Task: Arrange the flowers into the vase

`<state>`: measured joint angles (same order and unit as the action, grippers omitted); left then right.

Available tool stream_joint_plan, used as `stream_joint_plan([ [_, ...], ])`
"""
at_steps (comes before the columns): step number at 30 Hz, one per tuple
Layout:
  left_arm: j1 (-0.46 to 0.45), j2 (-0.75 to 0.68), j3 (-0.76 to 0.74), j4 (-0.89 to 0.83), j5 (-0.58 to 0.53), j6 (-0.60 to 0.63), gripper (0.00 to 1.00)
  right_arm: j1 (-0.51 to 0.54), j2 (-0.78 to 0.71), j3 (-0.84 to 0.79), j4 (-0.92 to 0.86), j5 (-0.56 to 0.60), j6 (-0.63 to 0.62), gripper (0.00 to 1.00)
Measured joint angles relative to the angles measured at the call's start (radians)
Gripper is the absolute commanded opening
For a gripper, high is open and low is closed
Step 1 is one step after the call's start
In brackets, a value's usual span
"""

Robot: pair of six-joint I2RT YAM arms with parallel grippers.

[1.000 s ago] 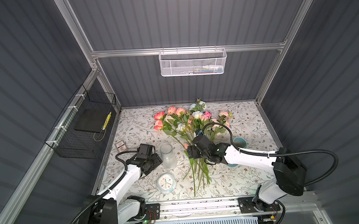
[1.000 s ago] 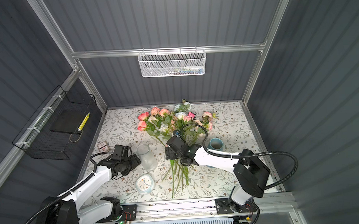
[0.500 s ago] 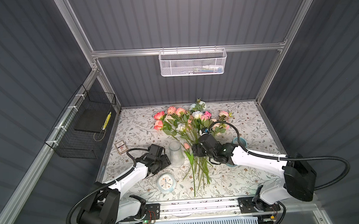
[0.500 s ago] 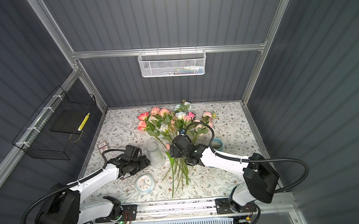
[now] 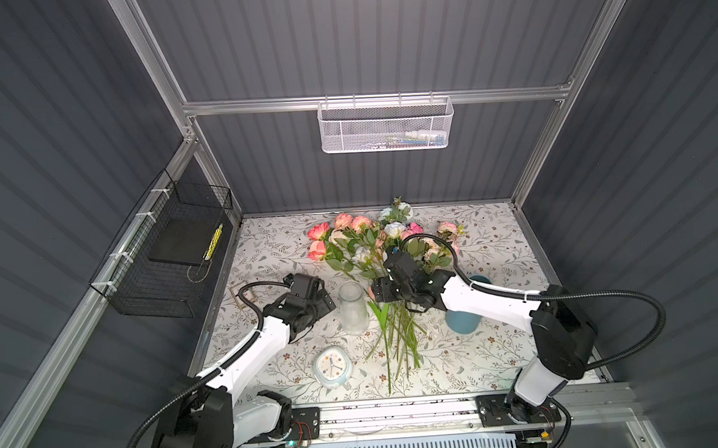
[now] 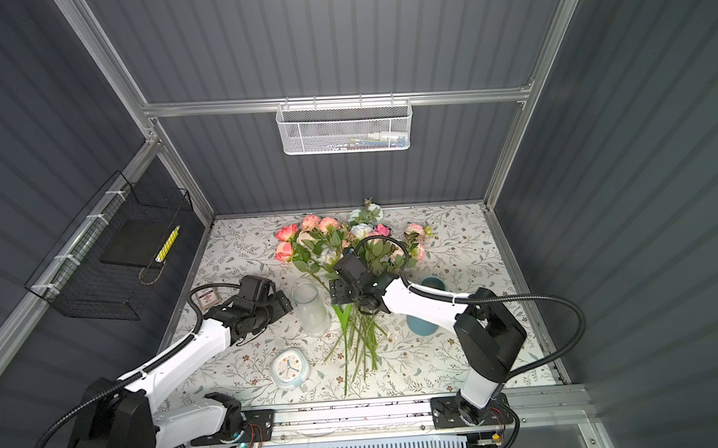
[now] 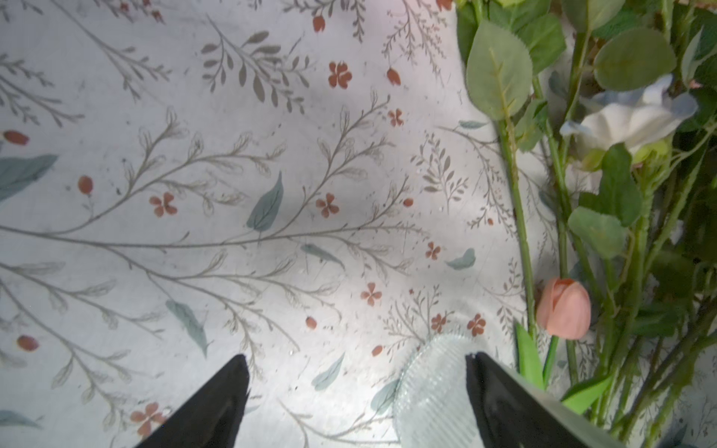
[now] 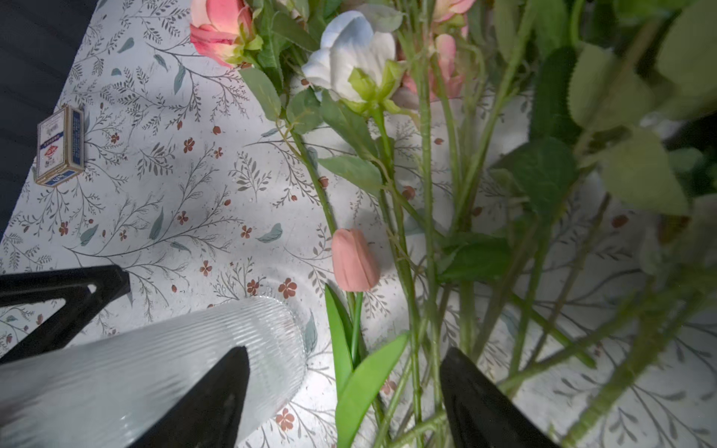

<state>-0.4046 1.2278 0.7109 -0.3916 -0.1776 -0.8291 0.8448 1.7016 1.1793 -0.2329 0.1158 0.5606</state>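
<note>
Moved: vase (image 5: 352, 308) stands nearer the stems than a second ago. The left tool (image 5: 327, 302) has come along beside it, and the right tool (image 5: 380, 292) has edged toward it.
Left tool: fingers spread wide, pinching nothing. It sits low at the vase's left side in both top views. In the left wrist view the ribbed rim (image 7: 430, 395) lies just inside one finger (image 7: 504, 395).
Right tool: fingers spread, straddling several stems and a green leaf in the right wrist view, not pressed onto them. It hangs over the stems just right of the vase.
Vase: clear ribbed glass, upright on the tabletop (image 5: 275, 245), between the two tools.
Flowers (image 5: 360, 233): one heap on the tabletop, all outside the vase. The coral, pink and white blooms point toward the back wall, and the stems fan toward the front rail.
Tulip (image 8: 355, 260): peach bud, lying on the vase side of the heap, near the rim.
Clock (image 5: 332, 365): pale blue, flat on the tabletop in front of the vase.
Cup (image 5: 463, 322): blue, right of the stems, partly hidden by the right arm.
Box (image 8: 60, 145): small card box near the tabletop's left edge.
</note>
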Motion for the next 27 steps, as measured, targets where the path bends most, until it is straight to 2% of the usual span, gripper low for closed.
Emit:
stream_joint_plan([
  [11, 0.016, 0.090, 0.057, 0.026, -0.001, 0.034, 0.89, 0.033, 0.066, 0.028, 0.002, -0.099, -0.019, 0.73],
  [23, 0.015, 0.043, -0.014, 0.050, 0.078, 0.031, 0.85, 0.098, 0.069, -0.051, 0.051, -0.135, 0.002, 0.73],
  [27, 0.011, 0.016, -0.043, 0.045, 0.093, 0.016, 0.88, 0.101, 0.032, -0.089, 0.052, -0.108, 0.018, 0.75],
])
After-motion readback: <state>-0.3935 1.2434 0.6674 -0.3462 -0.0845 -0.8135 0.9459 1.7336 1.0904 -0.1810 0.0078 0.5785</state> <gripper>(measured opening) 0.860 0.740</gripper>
